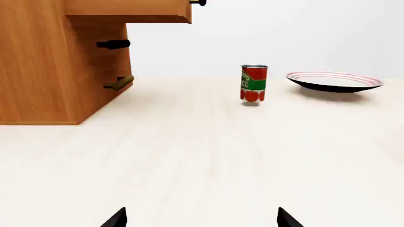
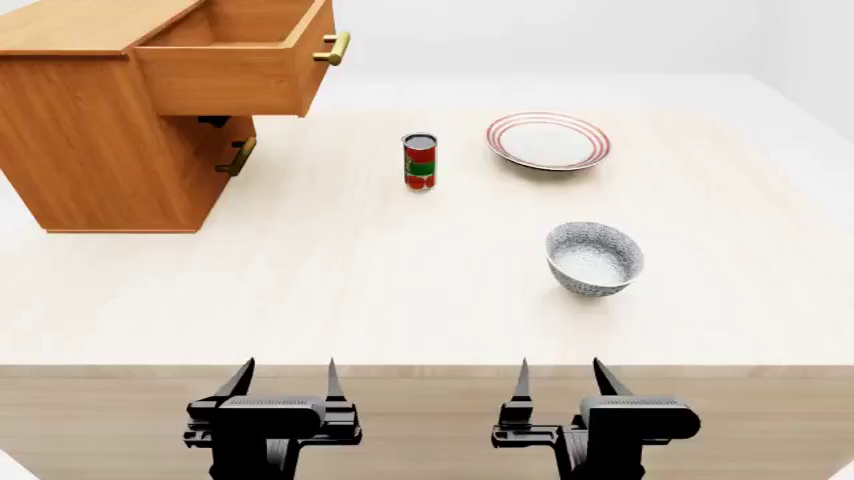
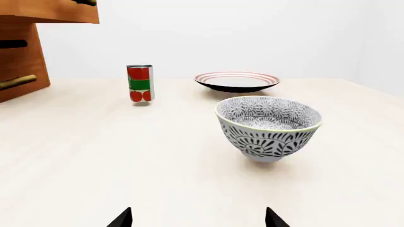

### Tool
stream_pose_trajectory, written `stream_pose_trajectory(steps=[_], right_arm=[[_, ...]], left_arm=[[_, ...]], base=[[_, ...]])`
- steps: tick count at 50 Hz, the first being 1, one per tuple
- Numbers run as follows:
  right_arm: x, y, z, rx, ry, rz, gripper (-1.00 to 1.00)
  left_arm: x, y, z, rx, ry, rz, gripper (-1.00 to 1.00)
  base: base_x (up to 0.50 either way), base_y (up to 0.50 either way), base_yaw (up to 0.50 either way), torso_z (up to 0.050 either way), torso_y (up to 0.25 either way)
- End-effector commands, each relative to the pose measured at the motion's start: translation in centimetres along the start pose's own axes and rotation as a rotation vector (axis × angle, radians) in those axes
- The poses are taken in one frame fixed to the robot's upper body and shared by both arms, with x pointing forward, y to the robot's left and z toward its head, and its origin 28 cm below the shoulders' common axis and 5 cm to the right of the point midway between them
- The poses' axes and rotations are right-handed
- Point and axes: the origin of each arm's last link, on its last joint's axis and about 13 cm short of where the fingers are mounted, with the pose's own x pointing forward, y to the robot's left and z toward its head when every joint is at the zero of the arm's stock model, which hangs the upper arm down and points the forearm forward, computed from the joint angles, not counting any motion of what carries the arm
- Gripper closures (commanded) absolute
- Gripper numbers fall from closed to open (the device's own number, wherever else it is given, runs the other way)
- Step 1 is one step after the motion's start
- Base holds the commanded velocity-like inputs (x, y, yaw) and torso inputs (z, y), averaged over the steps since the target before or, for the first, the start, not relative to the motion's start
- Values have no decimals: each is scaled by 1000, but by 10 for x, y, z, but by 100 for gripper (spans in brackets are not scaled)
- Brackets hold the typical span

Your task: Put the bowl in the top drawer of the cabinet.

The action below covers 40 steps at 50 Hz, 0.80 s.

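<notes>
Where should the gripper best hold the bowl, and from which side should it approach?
Probably the rim of the bowl, approached from above by the right gripper: it stands upright and open, its wall looks thin enough to pinch, and its body looks too wide to span.

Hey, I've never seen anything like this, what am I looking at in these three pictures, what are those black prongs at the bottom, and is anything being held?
These are computer-rendered views from a two-armed robot. One picture comes from a camera on its head, looking down over a pale table. The black prongs at the bottom are its two claws: the left gripper and the right gripper. Both are open and hold nothing.

The other two pictures come from small cameras mounted near each claw, so they look low across the table.

On the table stand a wooden cabinet with its top drawer pulled open, a red and green can, a red-rimmed plate and a patterned bowl. The bowl sits nearest the right gripper, upright and untouched. It is meant to go into that open drawer.
</notes>
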Motion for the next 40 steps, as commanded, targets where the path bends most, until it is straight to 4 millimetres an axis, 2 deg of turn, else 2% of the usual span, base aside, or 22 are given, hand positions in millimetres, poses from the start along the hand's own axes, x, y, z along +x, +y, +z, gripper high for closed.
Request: stream_pose_trajectory(steps=[1,15,22,40], right_arm=[[0,0,0,0,1,2,-100],[-2,-1,-1,5,11,13,-100],[0,0,-1,4,17,15,-100],[0,0,-1,4,23,19,-100]], left_arm=[[-1,0,0,2,-1,-1,-100],[1,-2,0,18,5,-11,-100],[-1,-2,-1,15,9,-14,-100],[7,-1,0,10,8,-15,-100]], base=[[0,0,0,0,0],[0,55,0,0,0],[0,430,0,0,0],[0,434,0,0,0]])
